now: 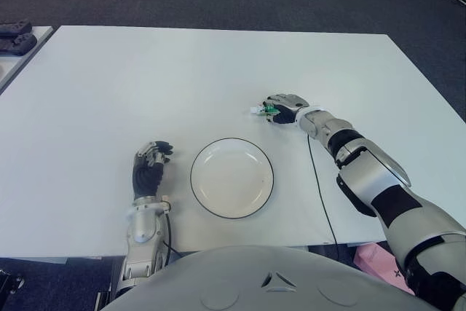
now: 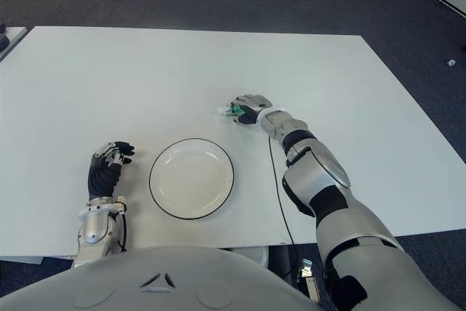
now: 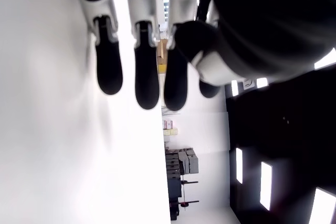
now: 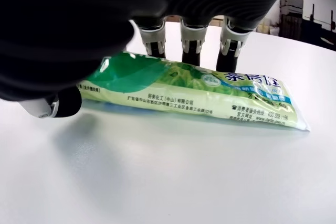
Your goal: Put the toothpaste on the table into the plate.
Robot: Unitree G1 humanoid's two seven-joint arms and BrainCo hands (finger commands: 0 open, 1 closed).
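1. The right hand [image 1: 285,108] was out over the toothpaste [image 4: 189,95], beyond the plate [image 1: 231,177] and a little to its right. The tube lay flat on the white table [image 1: 145,85], well apart from the plate, which held nothing.
2. In the right wrist view 3 fingertips [image 4: 191,44] stood behind the tube and the thumb sat at its near end. The fingers caged it, but I could not tell whether they had pinched it yet.
3. To do it well, I judged the fingers should squeeze across the tube's fuller middle, not its flat crimped tail, then lift straight before swinging toward the plate.
4. The tube looked soft, glossy plastic, green and white, likely slippery and easily dented. The plate was round, shallow, white with a dark rim.
5. The left hand [image 1: 149,169] showed just left of the plate, fingers relaxed, holding nothing.
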